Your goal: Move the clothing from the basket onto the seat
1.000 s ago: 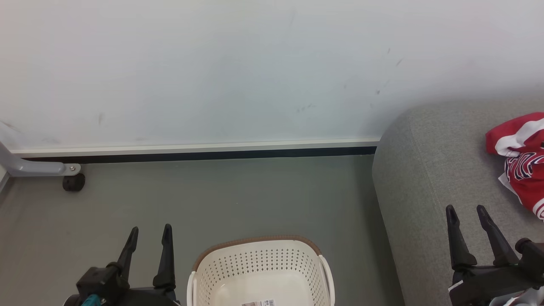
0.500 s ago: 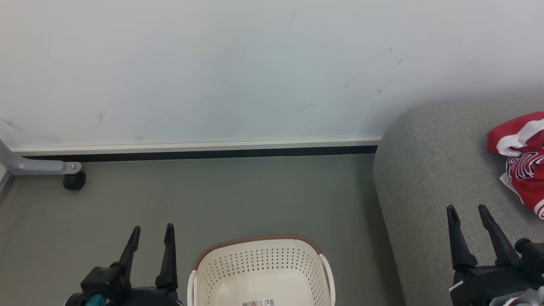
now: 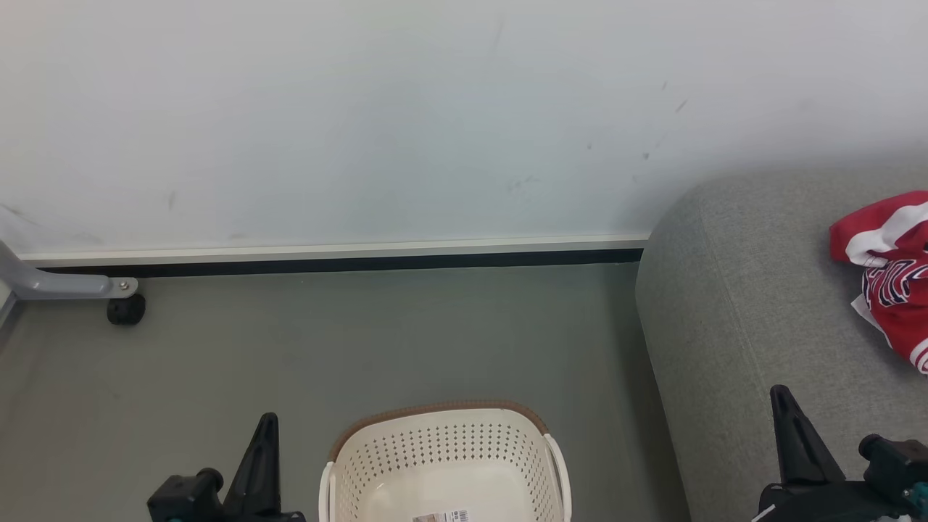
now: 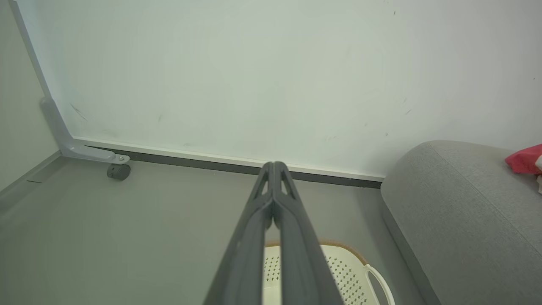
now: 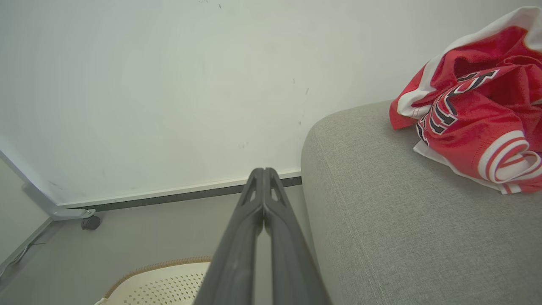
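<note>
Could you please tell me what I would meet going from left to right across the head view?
caster wheel → left gripper → basket → seat → clothing

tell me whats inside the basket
The basket shows only a barcode sticker on its bare bottom, nothing else. Its near end is out of frame, unseen.
</note>
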`<state>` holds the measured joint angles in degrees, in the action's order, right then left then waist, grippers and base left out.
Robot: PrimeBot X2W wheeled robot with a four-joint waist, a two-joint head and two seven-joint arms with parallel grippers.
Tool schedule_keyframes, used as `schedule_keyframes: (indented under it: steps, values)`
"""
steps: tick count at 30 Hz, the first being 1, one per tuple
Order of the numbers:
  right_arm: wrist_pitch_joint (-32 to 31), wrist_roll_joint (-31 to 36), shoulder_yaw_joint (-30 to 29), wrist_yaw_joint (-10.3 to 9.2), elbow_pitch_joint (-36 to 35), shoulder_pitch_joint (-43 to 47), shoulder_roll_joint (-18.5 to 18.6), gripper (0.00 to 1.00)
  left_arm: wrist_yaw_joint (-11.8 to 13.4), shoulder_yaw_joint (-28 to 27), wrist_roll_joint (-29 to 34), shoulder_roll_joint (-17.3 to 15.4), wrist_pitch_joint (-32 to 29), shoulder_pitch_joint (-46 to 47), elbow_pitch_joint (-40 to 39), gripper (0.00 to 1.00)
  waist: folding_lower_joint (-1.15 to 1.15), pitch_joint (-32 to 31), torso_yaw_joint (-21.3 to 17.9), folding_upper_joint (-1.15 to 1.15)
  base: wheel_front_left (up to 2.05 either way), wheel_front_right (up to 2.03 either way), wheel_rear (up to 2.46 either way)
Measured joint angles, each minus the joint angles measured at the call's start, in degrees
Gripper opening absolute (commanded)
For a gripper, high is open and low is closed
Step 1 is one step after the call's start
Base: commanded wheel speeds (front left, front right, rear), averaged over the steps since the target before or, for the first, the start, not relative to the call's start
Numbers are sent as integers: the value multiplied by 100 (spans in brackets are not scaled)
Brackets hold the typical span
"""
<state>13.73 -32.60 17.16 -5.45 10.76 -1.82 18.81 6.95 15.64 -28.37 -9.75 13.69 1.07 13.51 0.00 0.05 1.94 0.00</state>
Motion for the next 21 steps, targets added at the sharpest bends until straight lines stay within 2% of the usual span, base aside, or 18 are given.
schedule_keyframes:
  steps: [21]
  values:
    - [-455, -1178, -556, 244, 81, -26, -308, 0, -292, -435, -1223, 137, -434, 9, 42, 0, 1, 1, -43, 0, 0, 0, 0]
